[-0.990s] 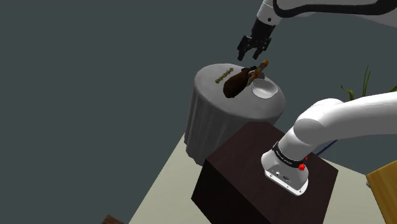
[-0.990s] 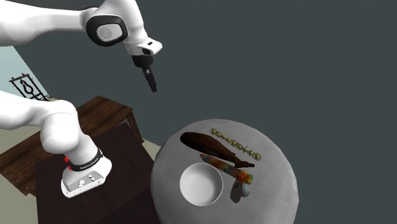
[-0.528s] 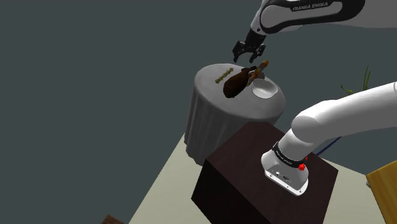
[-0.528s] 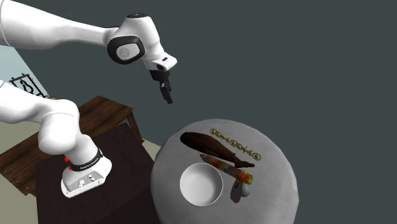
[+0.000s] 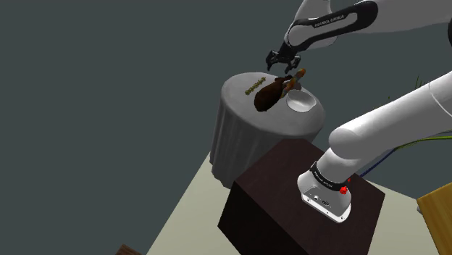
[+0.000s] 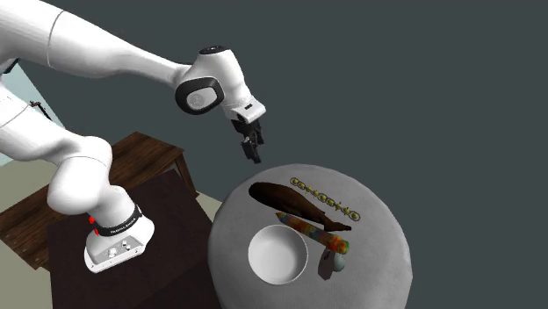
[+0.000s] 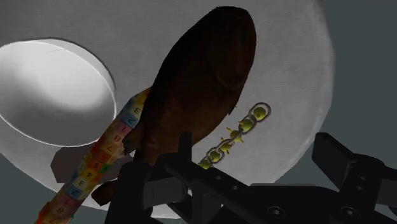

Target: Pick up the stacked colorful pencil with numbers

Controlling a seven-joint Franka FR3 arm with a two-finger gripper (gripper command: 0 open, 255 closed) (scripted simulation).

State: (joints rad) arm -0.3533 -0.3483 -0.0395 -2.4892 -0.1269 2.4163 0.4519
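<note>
Two black fingers (image 7: 343, 167) of the gripper (image 6: 253, 151) stand apart with nothing clasped between them. The gripper hovers above the round table (image 6: 386, 259), apart from everything on it. Below the fingers in the wrist view lies a dark brown fish-shaped figure (image 7: 203, 89), with a chain of yellow-green beads (image 7: 238, 130) just beside one flank. On the other flank is the colourful pencil (image 6: 312, 230), built of small blocks marked with numbers. It runs between the figure and a white bowl (image 6: 277, 255), and the figure's narrow end lies across it. A small pale object (image 6: 325, 265) sits by the pencil's end, just beside the bowl.

A grey cloth (image 5: 232, 148) covers the table and hangs down toward the pale floor (image 5: 192, 210). The things crowd the middle of the tabletop, leaving a bare band along the rim. The dark brown stand (image 5: 268, 203) is near the table, and a wooden table (image 6: 149, 158) stands behind it. Plain dark grey walls lie beyond, and the space above the tabletop is open.
</note>
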